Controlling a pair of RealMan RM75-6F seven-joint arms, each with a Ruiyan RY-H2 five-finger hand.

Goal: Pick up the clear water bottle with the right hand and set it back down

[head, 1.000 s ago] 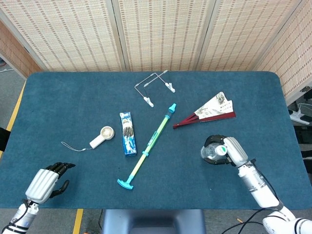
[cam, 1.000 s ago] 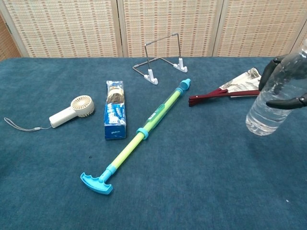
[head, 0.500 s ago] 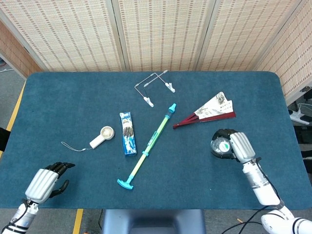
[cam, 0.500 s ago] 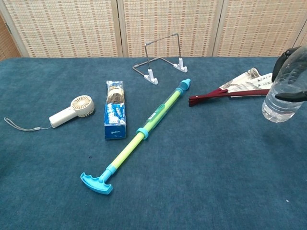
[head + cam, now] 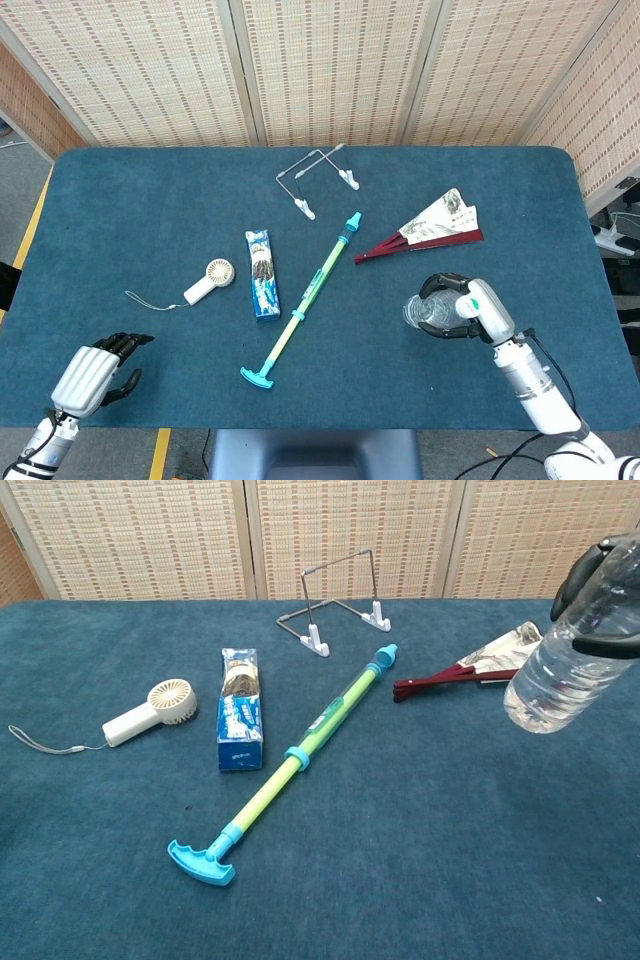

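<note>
— Woven screens stand behind the blue table point(image 5: 150, 190). What are the fingers point(image 5: 585, 570) doing?

— Dark fingers wrap the upper part of the clear water bottle point(image 5: 562, 668); the right hand point(image 5: 470, 308) grasps it. The chest view shows the bottle tilted, its base swung leftward and lifted clear of the cloth. The head view alone cannot tell me whether it touches the table.

— What does the head view give instead?

— The white back of that hand and its forearm running off to the lower right, with the bottle point(image 5: 428, 311) seen nearly end-on, near the table's right front. It also shows the left hand point(image 5: 95, 372) at the lower-left corner, fingers curled in on nothing; the chest view misses that hand wholly.

— And beyond the bottle?

— A folded fan point(image 5: 470, 666) with a dark red handle lies just behind it. A long green-and-blue water squirter point(image 5: 290, 763) runs diagonally across the middle, a blue snack packet point(image 5: 240, 721) beside it, a white handheld fan point(image 5: 150, 711) with a cord further left, and a wire stand point(image 5: 335, 605) near the back
</note>
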